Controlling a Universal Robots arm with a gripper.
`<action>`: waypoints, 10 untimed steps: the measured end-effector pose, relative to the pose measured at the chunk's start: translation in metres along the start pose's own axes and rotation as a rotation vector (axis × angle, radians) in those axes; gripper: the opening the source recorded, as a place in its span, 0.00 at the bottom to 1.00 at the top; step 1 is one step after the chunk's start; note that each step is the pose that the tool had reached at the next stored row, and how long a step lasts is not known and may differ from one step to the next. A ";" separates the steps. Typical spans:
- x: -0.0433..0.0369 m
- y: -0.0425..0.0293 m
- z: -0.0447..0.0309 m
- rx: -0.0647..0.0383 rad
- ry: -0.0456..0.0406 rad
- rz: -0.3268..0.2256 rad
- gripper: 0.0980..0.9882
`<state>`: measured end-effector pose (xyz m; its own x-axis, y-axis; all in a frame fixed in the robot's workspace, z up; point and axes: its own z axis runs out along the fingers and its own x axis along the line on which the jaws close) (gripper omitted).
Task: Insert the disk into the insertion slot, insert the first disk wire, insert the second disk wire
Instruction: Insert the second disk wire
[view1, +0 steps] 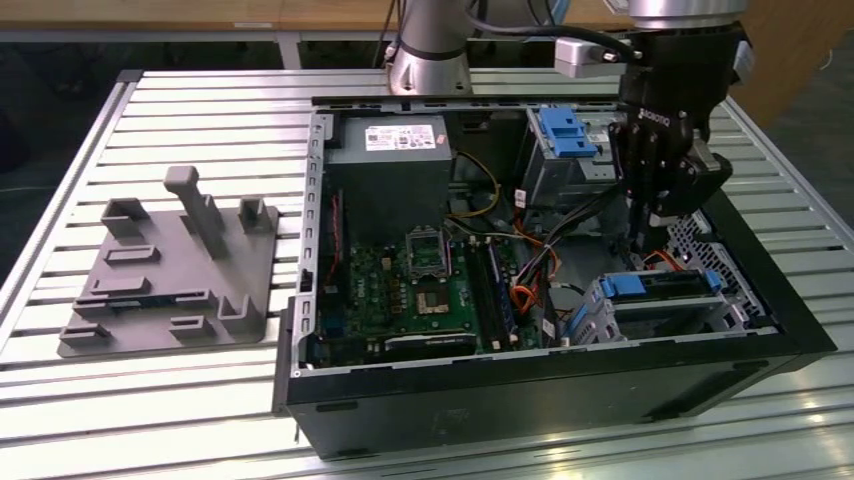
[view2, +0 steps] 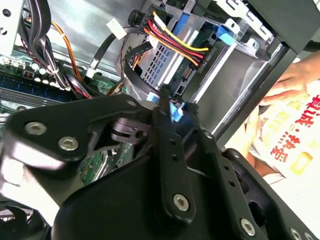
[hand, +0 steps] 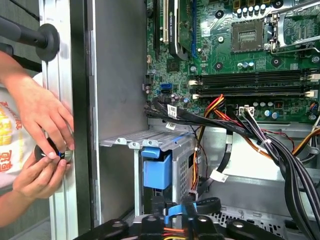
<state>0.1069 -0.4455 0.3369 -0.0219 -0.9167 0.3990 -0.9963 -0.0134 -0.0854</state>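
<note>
The disk (view1: 657, 286), in its blue carrier, sits inside the silver insertion slot (view1: 674, 318) at the near corner of the open computer case on the exterior view's right. My gripper (view1: 638, 244) hangs just above the disk's end. In the second wrist view my gripper (view2: 176, 108) is shut on a small blue wire plug (view2: 174, 112), close to the back of the disk (view2: 227, 82). A bundle of red, yellow and black wires (view2: 175, 44) runs to that same end. The first wrist view has the gripper (hand: 172, 209) beside the slot (hand: 125, 142) and the blue carrier (hand: 157, 171).
A taller grey bay with a blue latch (view1: 561, 135) stands behind the slot. Loose cables (hand: 260, 135) cross above the green motherboard (view1: 414, 290). A person's hands (hand: 42, 150) hold a small object beyond the case's outer edge. A grey fixture plate (view1: 167, 270) lies on the slatted table.
</note>
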 end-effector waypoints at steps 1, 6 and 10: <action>-0.0001 0.0000 0.0002 0.000 0.0000 0.000 0.20; -0.0005 0.0001 0.0011 0.000 0.0001 0.000 0.20; -0.0007 0.0002 0.0015 0.000 0.0000 0.000 0.20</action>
<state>0.1069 -0.4455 0.3352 -0.0219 -0.9167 0.3990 -0.9963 -0.0134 -0.0854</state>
